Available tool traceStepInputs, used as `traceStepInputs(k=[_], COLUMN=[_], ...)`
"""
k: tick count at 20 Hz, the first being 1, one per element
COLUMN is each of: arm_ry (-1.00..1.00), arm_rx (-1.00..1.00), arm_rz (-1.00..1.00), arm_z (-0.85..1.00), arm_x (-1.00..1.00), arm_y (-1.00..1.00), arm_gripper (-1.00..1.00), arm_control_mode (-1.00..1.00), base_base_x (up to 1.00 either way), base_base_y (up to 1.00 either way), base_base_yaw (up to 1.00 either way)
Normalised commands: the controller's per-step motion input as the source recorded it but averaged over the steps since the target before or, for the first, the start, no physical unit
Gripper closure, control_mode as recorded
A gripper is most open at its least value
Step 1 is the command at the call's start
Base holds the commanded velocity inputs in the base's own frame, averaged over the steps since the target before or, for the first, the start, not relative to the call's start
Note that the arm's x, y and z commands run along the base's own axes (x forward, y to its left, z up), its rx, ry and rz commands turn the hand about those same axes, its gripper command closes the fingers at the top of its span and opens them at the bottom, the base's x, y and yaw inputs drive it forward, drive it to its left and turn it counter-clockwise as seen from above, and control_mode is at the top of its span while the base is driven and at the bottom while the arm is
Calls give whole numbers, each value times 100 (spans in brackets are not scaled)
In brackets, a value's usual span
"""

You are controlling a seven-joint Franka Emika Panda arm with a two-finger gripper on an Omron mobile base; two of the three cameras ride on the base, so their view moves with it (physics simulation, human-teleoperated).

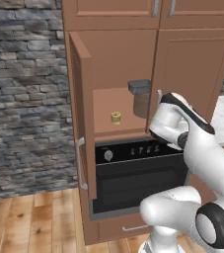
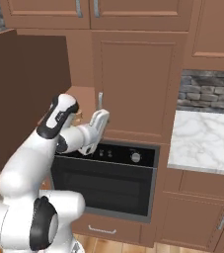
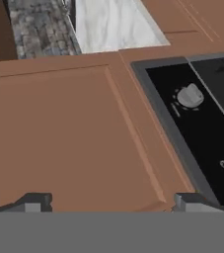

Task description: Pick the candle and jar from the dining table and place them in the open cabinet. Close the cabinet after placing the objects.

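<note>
Our pincer (image 3: 108, 200) stands wide and empty before the cabinet (image 1: 192, 64); candle (image 1: 115, 117) and jar (image 1: 139, 96) sit shelved, so only the door (image 1: 81, 118) remains to shut.

You have the candle (image 1: 115, 117) and the jar (image 1: 139, 98) both on the shelf inside the cabinet (image 1: 119, 54), candle left of and nearer than the jar. Its left door (image 1: 82, 113) stands open. Directly below sits the oven (image 1: 138, 173); the counter (image 2: 207, 140) lies to the right.
</note>
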Motion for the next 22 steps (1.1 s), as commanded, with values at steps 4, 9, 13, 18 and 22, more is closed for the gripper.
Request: traceStepInputs(k=[4, 9, 13, 18, 22], arm_ry=[0, 7, 21, 27, 19], arm_rx=[-9, -7, 3, 0, -1], arm_rz=[13, 13, 0, 0, 2], arm_z=[30, 48, 33, 10, 42], arm_x=[-95, -64, -6, -12, -65], arm_y=[8, 4, -5, -13, -1], arm_gripper=[-100, -100, -100, -100, -100], arm_control_mode=[-100, -100, -100, -100, -100], base_base_x=[0, 0, 0, 0, 0], base_base_y=[0, 0, 0, 0, 0], base_base_yaw=[0, 0, 0, 0, 0])
